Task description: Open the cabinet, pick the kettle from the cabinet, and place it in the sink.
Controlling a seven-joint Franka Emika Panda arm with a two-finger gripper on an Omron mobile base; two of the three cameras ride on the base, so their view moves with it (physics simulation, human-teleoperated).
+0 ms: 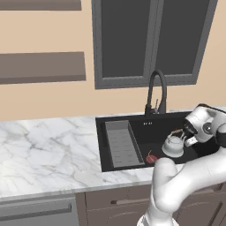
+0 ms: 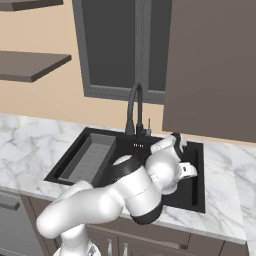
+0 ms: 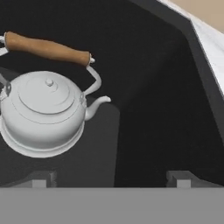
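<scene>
The silvery-white kettle (image 1: 173,145) with a light brown handle stands upright on the floor of the black sink (image 1: 132,118), right of centre. In the hand view the kettle (image 3: 43,109) sits at the left, spout pointing right. My gripper (image 1: 189,136) hovers just right of it and slightly above, open, holding nothing and not touching the kettle. The fingertips (image 3: 181,179) stand wide apart at the bottom of the hand view, with the gripper (image 3: 110,179) over the bare sink floor (image 3: 153,65). The cabinet (image 2: 215,65) hangs above the counter at the right.
A ribbed grey tray (image 1: 121,143) fills the sink's left part. A small red object (image 1: 151,158) lies near the sink's front wall. The black arched tap (image 1: 155,90) rises behind the basin. White marble counter (image 1: 48,150) stretches left; shelves (image 1: 42,66) hang on the wall.
</scene>
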